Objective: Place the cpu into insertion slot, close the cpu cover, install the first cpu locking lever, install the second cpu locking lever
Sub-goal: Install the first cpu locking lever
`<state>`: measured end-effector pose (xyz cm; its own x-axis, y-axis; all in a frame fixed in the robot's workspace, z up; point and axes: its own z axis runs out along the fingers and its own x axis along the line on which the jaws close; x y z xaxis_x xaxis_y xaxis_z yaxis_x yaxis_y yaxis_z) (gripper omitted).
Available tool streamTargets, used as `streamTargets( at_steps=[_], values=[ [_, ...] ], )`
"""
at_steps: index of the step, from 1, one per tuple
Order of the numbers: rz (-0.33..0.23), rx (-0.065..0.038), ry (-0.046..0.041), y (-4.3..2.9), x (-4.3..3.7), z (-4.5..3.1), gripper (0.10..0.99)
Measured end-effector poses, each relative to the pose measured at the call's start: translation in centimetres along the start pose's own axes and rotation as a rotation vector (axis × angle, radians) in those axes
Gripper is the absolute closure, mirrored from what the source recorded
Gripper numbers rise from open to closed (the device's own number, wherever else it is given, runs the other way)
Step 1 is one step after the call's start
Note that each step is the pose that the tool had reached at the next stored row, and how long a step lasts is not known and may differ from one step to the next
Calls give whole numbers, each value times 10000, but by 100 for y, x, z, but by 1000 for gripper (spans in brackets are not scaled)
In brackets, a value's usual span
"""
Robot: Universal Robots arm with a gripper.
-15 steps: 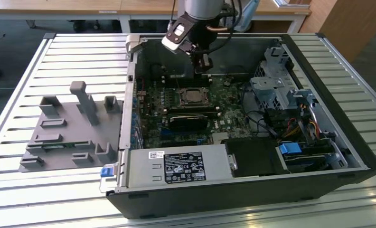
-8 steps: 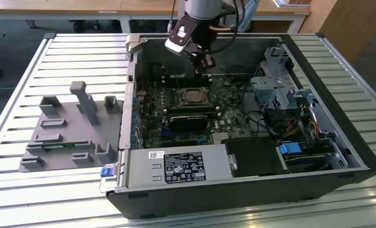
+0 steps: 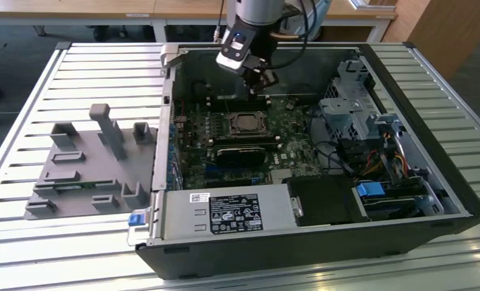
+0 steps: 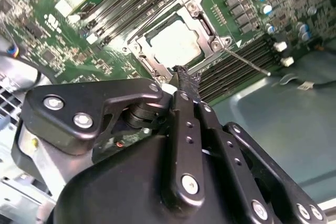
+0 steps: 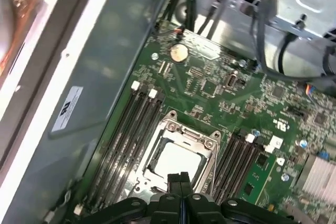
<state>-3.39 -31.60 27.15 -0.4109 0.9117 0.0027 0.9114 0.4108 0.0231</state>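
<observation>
Closest in, the black two-fingered gripper (image 5: 179, 178) has its fingers pressed together on nothing and hangs just above one edge of the small square dark insertion slot (image 3: 230, 123).

The flat square cpu with a silvery-grey top (image 5: 176, 160) lies in that slot. The thin silver cpu cover with a cut-out centre (image 5: 190, 134) lies flat around it, leaving the chip's top bare.

In the second wrist view, one thin silver lever rod (image 4: 247, 59) angles out from a corner of the cover across the neighbouring slots. I cannot tell if it is latched.

Two banks of long narrow black memory slots (image 5: 126, 129) hem the socket, one on each side.

Beyond the board rises the grey inner wall of the open black computer case (image 5: 100, 77), with clear air above the board.

Farther out, the white slatted table (image 3: 102, 79) carries one grey moulded fixture (image 3: 94, 163), well apart from the gripper.
</observation>
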Motion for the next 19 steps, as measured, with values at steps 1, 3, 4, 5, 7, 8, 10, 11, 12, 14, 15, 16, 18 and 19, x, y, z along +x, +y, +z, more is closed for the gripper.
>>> streamTargets(
  at_steps=[1, 3, 4, 5, 7, 8, 10, 11, 12, 14, 15, 16, 18, 19],
  values=[
    [-164, 2, 2, 0, 0, 0, 980],
    [-445, 3, 8, 0, 0, 0, 980],
    [-569, 3, 11, 0, 0, 1, 980],
    [-683, 3, 14, 0, 0, 2, 980],
    [-919, 4, 19, 0, 0, 3, 980],
    [-1046, 4, 22, 0, 0, 5, 980],
    [-1363, 5, 29, -1, 0, 7, 980],
    [-1541, 5, 33, -1, 0, 9, 980],
    [-1721, 6, 37, -1, 0, 10, 980],
    [-2086, 8, 45, 0, 0, 10, 980],
    [-2253, 7, 49, 0, 0, 11, 980],
    [-2418, 7, 54, 0, 1, 11, 980],
    [-2757, 9, 61, 0, 0, 10, 980],
    [-2928, 9, 64, 0, 0, 10, 980]
  ],
)
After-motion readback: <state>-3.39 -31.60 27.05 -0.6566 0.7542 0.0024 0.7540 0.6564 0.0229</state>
